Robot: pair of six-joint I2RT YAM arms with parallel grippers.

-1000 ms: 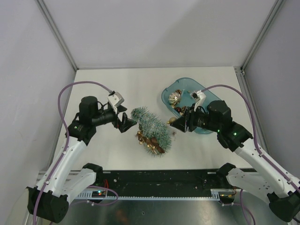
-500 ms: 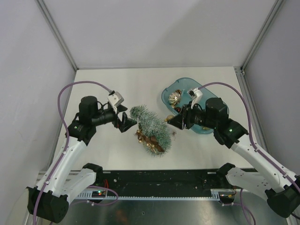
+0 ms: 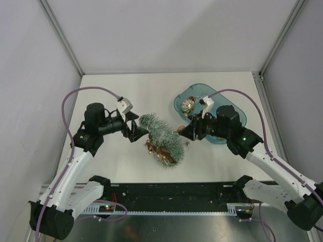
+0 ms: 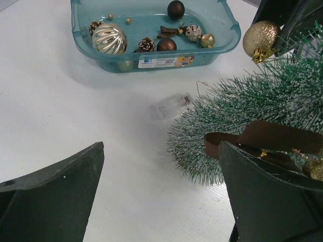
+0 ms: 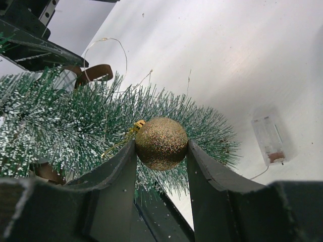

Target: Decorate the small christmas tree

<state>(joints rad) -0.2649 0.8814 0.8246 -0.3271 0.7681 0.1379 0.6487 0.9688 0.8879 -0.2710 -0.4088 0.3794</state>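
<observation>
The small christmas tree (image 3: pixel 162 139) stands upright on the white table, frosted green, with a brown ribbon (image 4: pixel 267 135) and gold bits on it. My left gripper (image 3: pixel 135 131) is open at the tree's tip. In the left wrist view (image 4: pixel 161 151) the tree (image 4: pixel 237 113) lies against its right finger. My right gripper (image 3: pixel 182 132) is shut on a gold glitter ball (image 5: pixel 161 143) and holds it against the tree's right side (image 5: pixel 75 121). The ball also shows in the left wrist view (image 4: pixel 260 38).
A teal plastic tray (image 3: pixel 202 87) stands at the right behind the right gripper. It holds a silver ribbed bauble (image 4: pixel 108 38), brown balls, pine cones and other ornaments. A small clear battery box (image 4: pixel 172 105) on a thin wire lies between tree and tray.
My right gripper has moved slightly left at the tree, carrying the gold ball. The left gripper has stayed open at the tree's tip.
</observation>
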